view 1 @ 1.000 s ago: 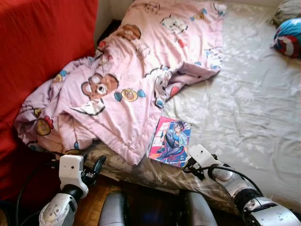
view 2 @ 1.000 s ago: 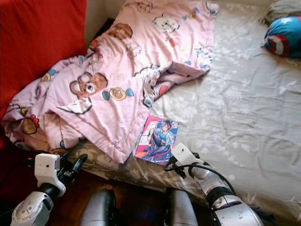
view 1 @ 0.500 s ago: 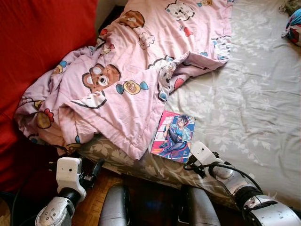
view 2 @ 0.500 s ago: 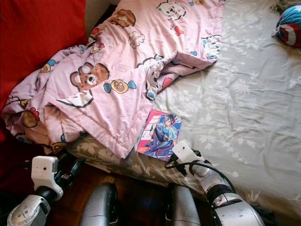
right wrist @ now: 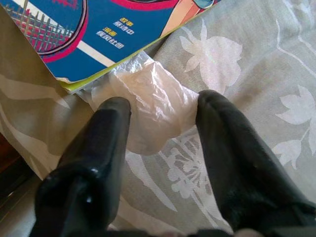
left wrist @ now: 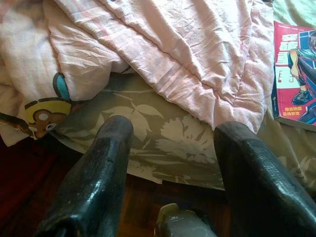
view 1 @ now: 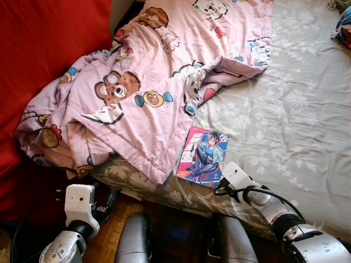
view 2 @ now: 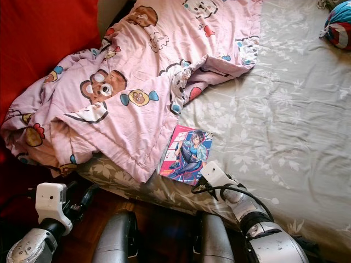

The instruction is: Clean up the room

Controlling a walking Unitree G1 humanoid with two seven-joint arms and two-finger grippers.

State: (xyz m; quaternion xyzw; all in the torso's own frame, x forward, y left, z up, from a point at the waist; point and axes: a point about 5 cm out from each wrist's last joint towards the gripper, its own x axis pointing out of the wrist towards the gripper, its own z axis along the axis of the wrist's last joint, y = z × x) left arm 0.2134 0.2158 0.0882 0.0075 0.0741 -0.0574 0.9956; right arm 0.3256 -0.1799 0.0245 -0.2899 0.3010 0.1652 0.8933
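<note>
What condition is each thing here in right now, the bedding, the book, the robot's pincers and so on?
Pink blanket: crumpled, hanging over the bed's edge.
Magazine: flat, face up, near the edge.
Plastic scrap: crumpled, tucked under the magazine's corner.
Bedsheet: spread out, lightly wrinkled.
Right pincer: open, fingers either side of the plastic scrap.
Left pincer: open, empty, raised by the bed's edge.

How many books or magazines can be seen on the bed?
1. A single magazine with a drawn figure on its cover lies on the floral sheet near the bed's front edge, beside the pink blanket, just ahead of the right gripper. The blanket could hide others.
</note>
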